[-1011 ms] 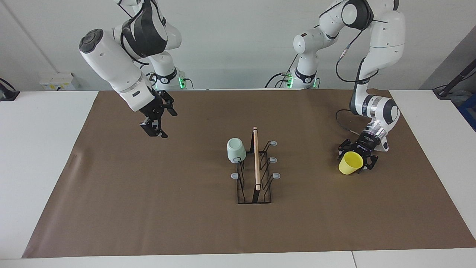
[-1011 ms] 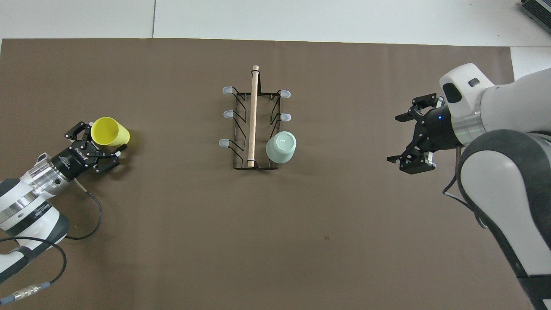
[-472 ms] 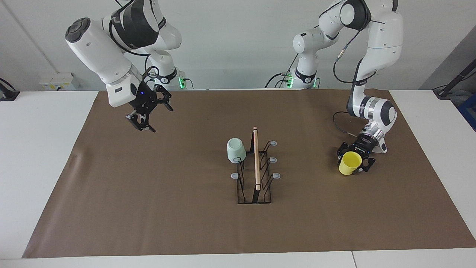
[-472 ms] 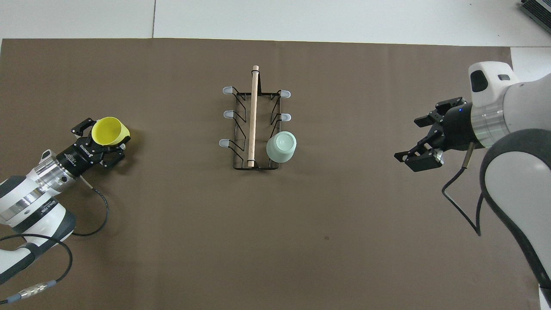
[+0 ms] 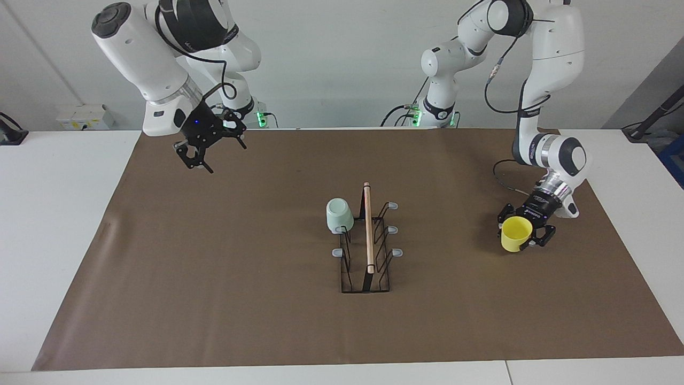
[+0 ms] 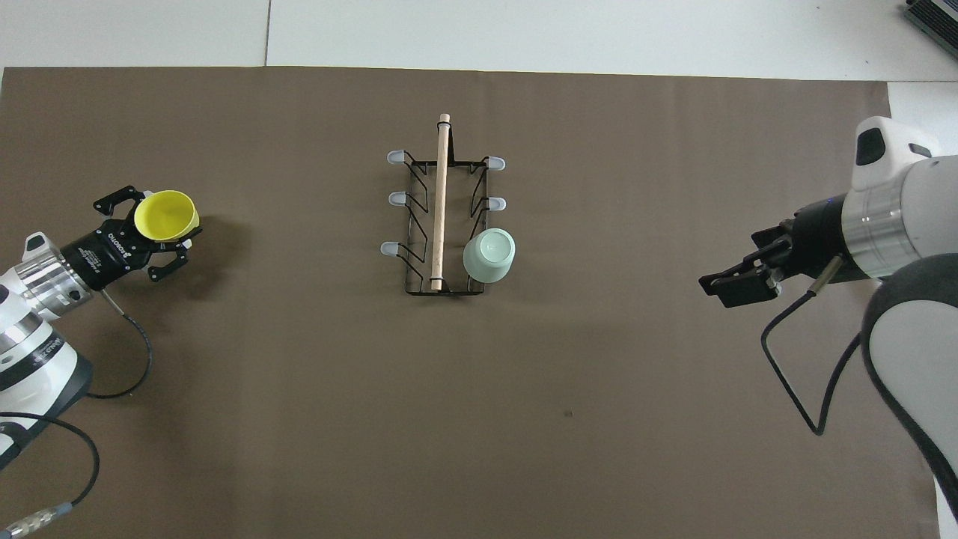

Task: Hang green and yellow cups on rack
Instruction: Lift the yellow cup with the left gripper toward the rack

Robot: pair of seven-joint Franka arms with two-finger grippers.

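The left gripper point(image 5: 521, 235) is clenched on the yellow cup point(image 5: 516, 233), its fingers pressed against the cup's sides. The cup is held mouth-up, slightly tilted, over the brown mat point(image 5: 214, 278) toward the left arm's end of the table. The right gripper point(image 5: 195, 155) is raised, released and holding nothing, over the mat toward the right arm's end of the table. The rack point(image 5: 366, 246) stands at the middle of the mat, its wooden rod handle point(image 5: 368, 227) running along the top. The green cup point(image 5: 339, 215) hangs mouth-down on a prong of the rack, on the side toward the right arm and at the rack's end nearer to the robots. The remaining grey-tipped prongs carry nothing.
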